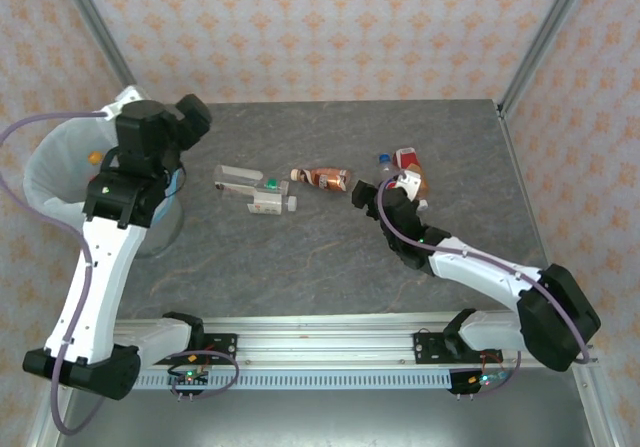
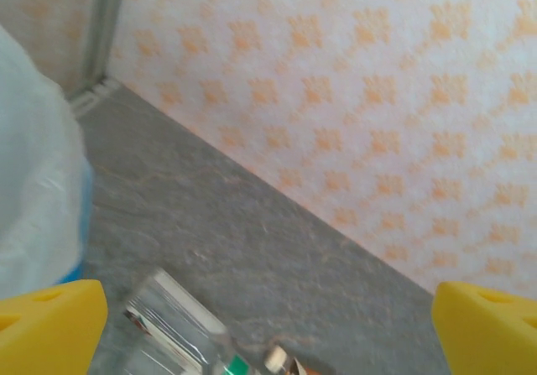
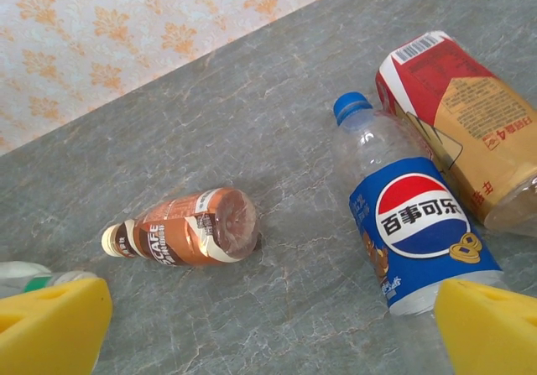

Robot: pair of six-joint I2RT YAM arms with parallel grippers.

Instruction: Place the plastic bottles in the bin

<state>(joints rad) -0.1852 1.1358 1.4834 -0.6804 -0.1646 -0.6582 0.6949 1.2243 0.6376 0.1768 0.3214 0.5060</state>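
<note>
Beside bin [image 1: 45, 182] — L jaws wide, empty | R jaws wide, nr Pepsi btl [image 3: 419, 224]

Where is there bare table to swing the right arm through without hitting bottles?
Bare grey table runs between the bottle row and the near rail, and between the row and the back wall. Crowded: the blue-label Pepsi bottle lies close beside the red-and-tan labelled bottle, with the brown coffee bottle left of them, near the right gripper.
</note>
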